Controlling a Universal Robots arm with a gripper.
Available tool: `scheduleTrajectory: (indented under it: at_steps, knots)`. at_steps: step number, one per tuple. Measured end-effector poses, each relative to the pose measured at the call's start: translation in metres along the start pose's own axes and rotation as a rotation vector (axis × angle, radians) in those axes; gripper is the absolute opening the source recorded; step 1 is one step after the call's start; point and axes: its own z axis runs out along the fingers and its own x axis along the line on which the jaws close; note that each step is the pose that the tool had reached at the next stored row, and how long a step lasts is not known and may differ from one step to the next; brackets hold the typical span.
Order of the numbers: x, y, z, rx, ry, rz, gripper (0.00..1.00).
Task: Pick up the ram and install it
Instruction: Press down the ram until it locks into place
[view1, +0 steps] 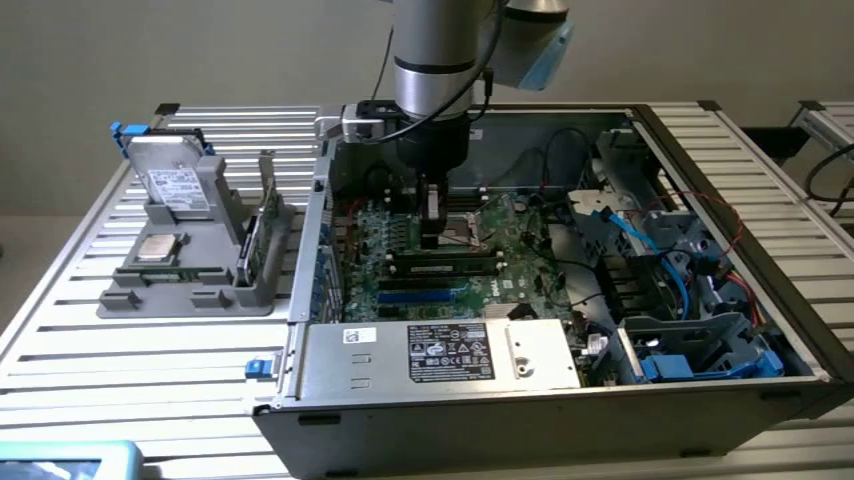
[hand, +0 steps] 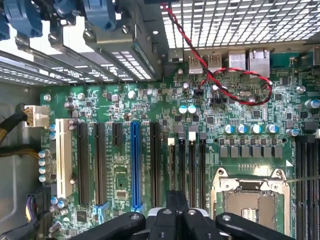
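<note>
The arm (view1: 434, 50) reached down into the open case (view1: 534, 430), and the claw (view1: 430, 243) hung low over the motherboard (view1: 521, 240) with its fingers pressed together. Nothing could be seen pinched between them. The ram (view1: 447, 267) lay lengthwise in a slot directly under the claw. It was a dark stick with a pale label at its middle, and it ran off toward the exterior view's right from beneath the fingertips. Whether the tips touched it could not be told.

In the wrist view the closed claw (hand: 177, 200) sat over the black memory slots of the motherboard (hand: 120, 175). The CPU socket (hand: 248, 200) was just beside it on one side, and a blue slot (hand: 134, 165) was near it on the other. Farther from the claw, a red-and-black wire (hand: 250, 100) looped across the board by the rear ports.

The power supply (view1: 441, 352) lay in front of the claw, nearer the camera. Well apart from the claw, outside the case on the exterior view's left, stood a grey tray (view1: 147, 295). It held a drive (view1: 174, 185) and an upright green card (view1: 274, 215).
</note>
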Motion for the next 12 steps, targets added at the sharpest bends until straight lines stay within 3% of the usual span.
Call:
scheduleTrajectory:
  at_steps: [5, 12]
  knots:
    - [0.0007, 0.0, -0.0053, -0.0049, 0.0002, 0.055, 0.11]
    - [0.0008, -0.001, -0.0076, 0.0037, -0.0007, 0.099, 0.11]
